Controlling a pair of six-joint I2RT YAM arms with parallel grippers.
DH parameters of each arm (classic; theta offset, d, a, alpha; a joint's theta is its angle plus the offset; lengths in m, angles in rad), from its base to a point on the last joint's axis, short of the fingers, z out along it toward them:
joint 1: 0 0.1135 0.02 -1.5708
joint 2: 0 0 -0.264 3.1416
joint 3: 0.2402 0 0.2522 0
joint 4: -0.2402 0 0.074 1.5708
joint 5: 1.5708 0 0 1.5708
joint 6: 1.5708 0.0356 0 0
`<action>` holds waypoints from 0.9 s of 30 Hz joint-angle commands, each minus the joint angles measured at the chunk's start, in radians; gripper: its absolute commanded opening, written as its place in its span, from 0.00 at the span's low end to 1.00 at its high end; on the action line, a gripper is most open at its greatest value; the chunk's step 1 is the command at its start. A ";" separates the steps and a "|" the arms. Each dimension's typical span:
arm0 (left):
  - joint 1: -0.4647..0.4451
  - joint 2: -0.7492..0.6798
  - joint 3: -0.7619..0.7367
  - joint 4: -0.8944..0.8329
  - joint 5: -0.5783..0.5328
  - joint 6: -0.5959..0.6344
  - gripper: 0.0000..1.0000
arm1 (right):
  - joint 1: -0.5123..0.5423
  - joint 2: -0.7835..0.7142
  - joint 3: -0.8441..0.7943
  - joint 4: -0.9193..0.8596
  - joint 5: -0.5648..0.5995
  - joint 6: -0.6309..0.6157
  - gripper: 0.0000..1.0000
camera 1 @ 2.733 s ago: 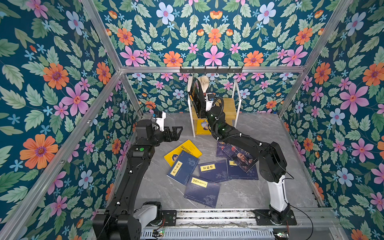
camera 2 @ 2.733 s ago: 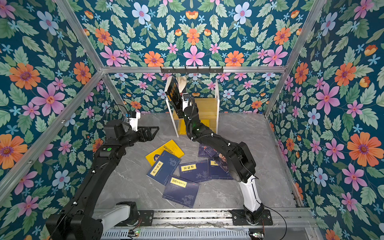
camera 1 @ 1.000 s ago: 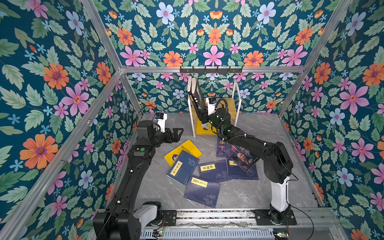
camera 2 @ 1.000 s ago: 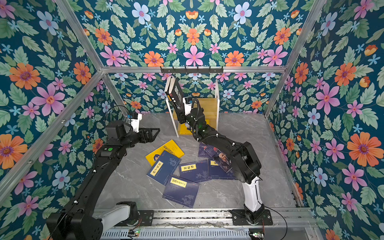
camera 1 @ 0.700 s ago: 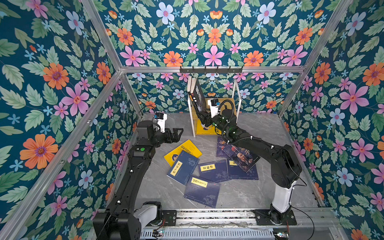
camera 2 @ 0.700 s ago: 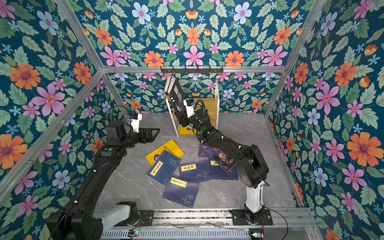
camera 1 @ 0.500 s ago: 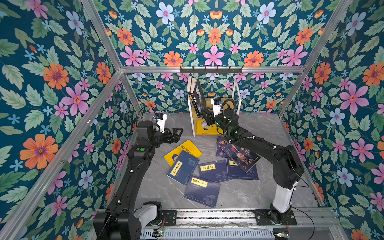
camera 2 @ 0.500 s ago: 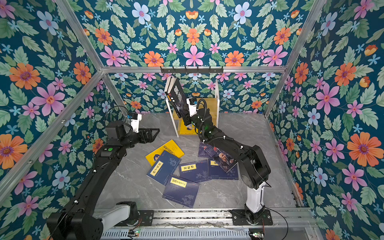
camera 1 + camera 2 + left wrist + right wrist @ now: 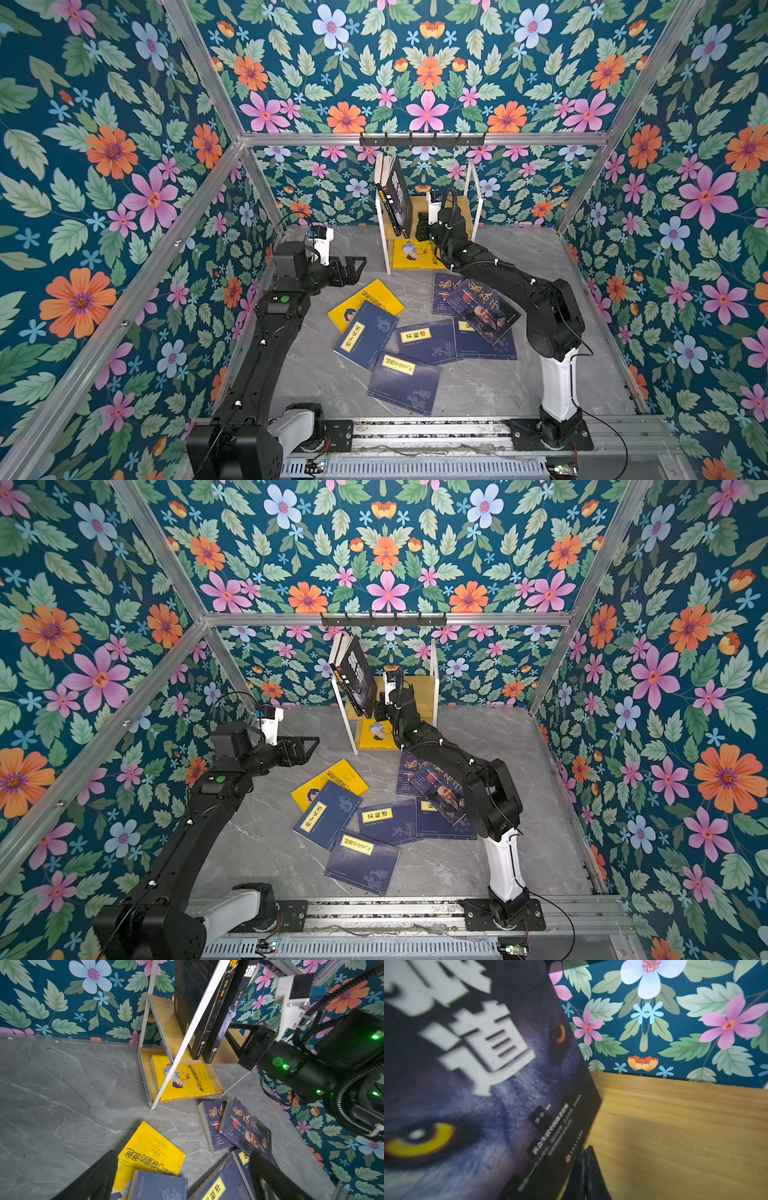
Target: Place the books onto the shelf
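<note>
My right gripper (image 9: 585, 1148), shut and empty, could tip the leaning black wolf-eyed paperback (image 9: 477, 1084) off the white-framed wooden shelf (image 9: 675, 1136).

Robotics test cell dressed as a room: floral wallpaper (image 9: 124, 124) of pink and orange blooms covers panels held in a bare aluminium frame (image 9: 299, 139), its struts running in from the upper corners of both top views. A grey marble-look floor (image 9: 332, 386) fills the centre, with a small shelf (image 9: 422, 692) at the back and books (image 9: 415, 340) strewn mid-frame. Along the lower edge, a black robot arm (image 9: 266, 353) at left and another (image 9: 548, 328) at right stand bolted to a metal rail (image 9: 436, 432).
</note>
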 commanded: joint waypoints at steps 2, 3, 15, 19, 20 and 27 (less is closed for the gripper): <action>0.002 -0.003 0.005 0.016 0.004 0.006 1.00 | 0.002 0.049 0.073 -0.064 0.005 0.038 0.03; 0.002 -0.003 0.006 0.014 -0.001 0.010 1.00 | 0.001 0.059 0.084 -0.072 0.001 0.044 0.03; -0.003 -0.007 -0.001 0.024 0.011 0.000 1.00 | 0.001 0.150 0.188 -0.120 -0.025 0.101 0.03; -0.001 -0.007 0.010 0.008 -0.004 0.021 1.00 | 0.001 0.174 0.226 -0.141 -0.040 0.109 0.04; -0.001 -0.007 0.008 0.007 -0.010 0.024 1.00 | 0.002 0.182 0.237 -0.147 -0.043 0.109 0.04; 0.001 -0.007 0.006 0.010 -0.001 0.016 1.00 | 0.005 0.209 0.269 -0.157 -0.053 0.124 0.04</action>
